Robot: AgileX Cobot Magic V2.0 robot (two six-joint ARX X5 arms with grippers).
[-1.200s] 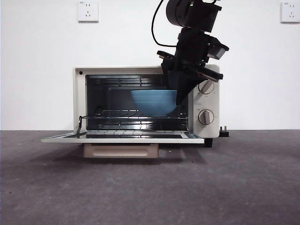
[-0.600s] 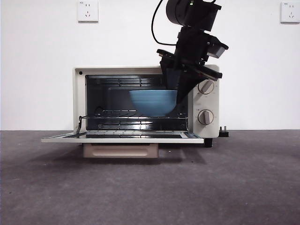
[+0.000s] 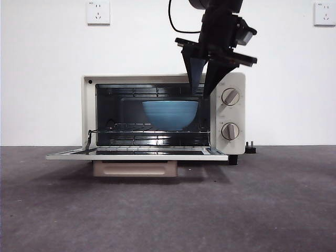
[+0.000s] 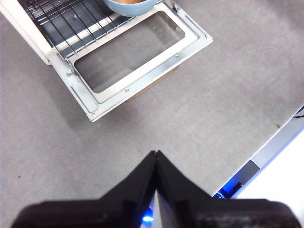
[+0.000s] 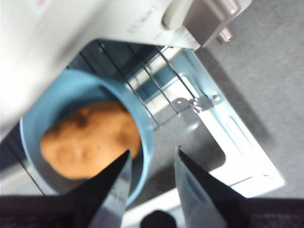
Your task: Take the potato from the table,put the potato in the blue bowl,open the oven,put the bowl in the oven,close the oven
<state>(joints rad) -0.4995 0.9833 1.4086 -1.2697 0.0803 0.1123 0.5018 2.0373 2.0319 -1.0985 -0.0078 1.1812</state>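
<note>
Sitting on the wire rack (image 3: 152, 126) inside the oven (image 3: 163, 115), the bowl (image 3: 170, 114) holds the potato (image 5: 90, 145), which fills most of its hollow. The oven door (image 3: 136, 155) lies folded down flat, level with the table (image 3: 168, 210), its beige handle (image 3: 135, 168) under the front edge.

The right gripper (image 3: 202, 86) hangs above the oven's upper right front, near the 2 knobs (image 3: 230, 114), and its 2 jaws stand apart with nothing between them. In the right wrist view the bowl's near rim lies just beyond the jaw tips, apart from them, with the potato a little farther in.

The left gripper (image 4: 156, 154) waits well away over bare table, jaws pressed together and empty; the open door and the bowl's edge show far beyond its tip.
</note>
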